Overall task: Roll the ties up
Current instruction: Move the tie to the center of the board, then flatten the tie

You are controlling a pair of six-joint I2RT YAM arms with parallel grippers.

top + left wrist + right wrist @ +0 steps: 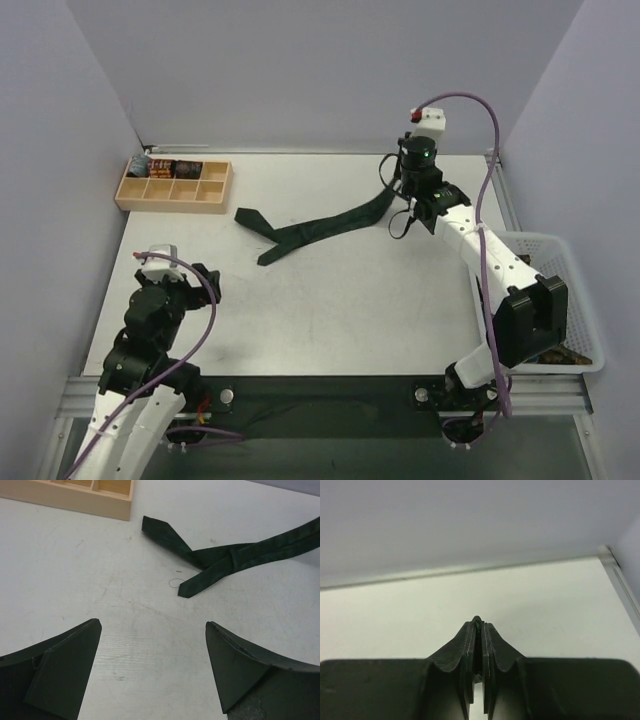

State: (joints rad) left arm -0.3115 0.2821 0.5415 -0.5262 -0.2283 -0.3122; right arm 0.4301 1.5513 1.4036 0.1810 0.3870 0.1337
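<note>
Tie (320,228), dark green, lies across the bench (330,300) with its far end pinched in the closed right tool (477,624); left tool (152,625) gapes wide, empty, above bare bench short of its pointed ends.

We see our right gripper (478,630) from behind, its 2 dark fingers (454,652) pressed together, tips pointing toward the far wall (470,520). A thin dark sliver of the tie (476,619) peeks out between them. Beyond lies the white table (545,605), with a metal rail (620,575) along its right edge.
</note>
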